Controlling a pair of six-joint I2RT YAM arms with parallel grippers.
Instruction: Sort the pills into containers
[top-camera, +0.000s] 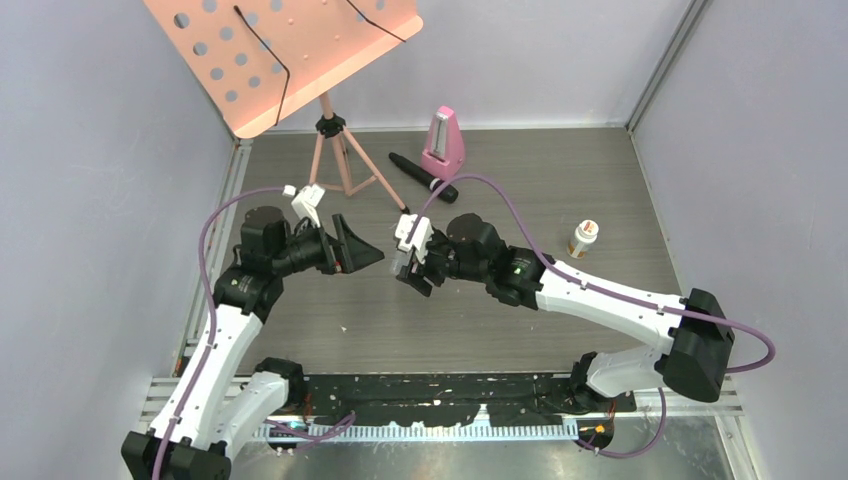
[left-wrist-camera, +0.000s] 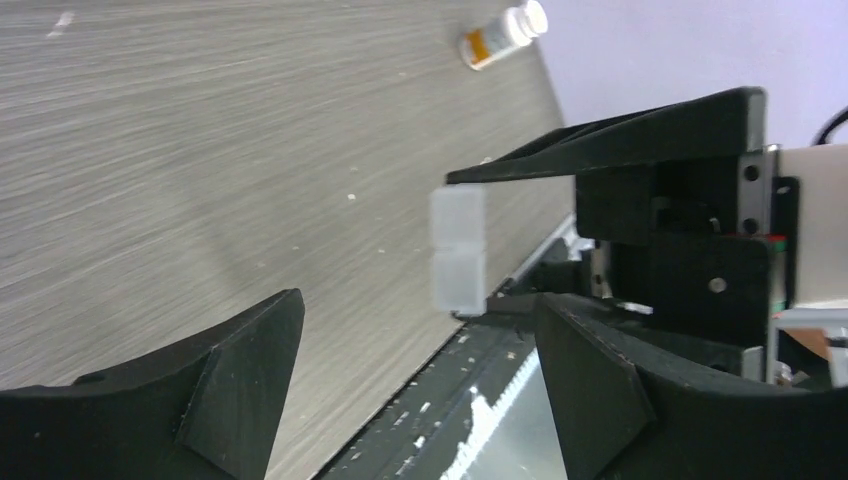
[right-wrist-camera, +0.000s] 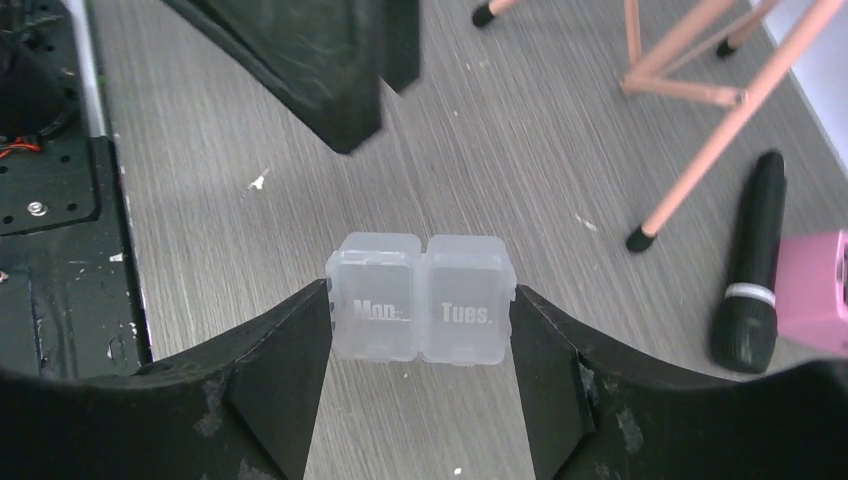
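The clear two-compartment pill box (right-wrist-camera: 420, 298), its closed lids marked "Mon." and "Tues.", is pinched end to end between the fingers of my right gripper (right-wrist-camera: 420, 308) and held above the wooden table. The box also shows in the left wrist view (left-wrist-camera: 458, 250), at the tips of the right gripper. My left gripper (left-wrist-camera: 420, 305) is wide open and empty, facing the right gripper (top-camera: 408, 266) across a small gap mid-table; in the top view the left gripper (top-camera: 362, 250) sits just left of it. No pills are visible. The box itself is small but visible in the top view.
A white-capped, orange-labelled small bottle (top-camera: 583, 238) stands at the right, also in the left wrist view (left-wrist-camera: 505, 33). A pink music stand (top-camera: 335, 150), a black microphone (top-camera: 422, 176) and a pink metronome (top-camera: 444, 145) are at the back. Black base plate (top-camera: 430, 400) along the near edge.
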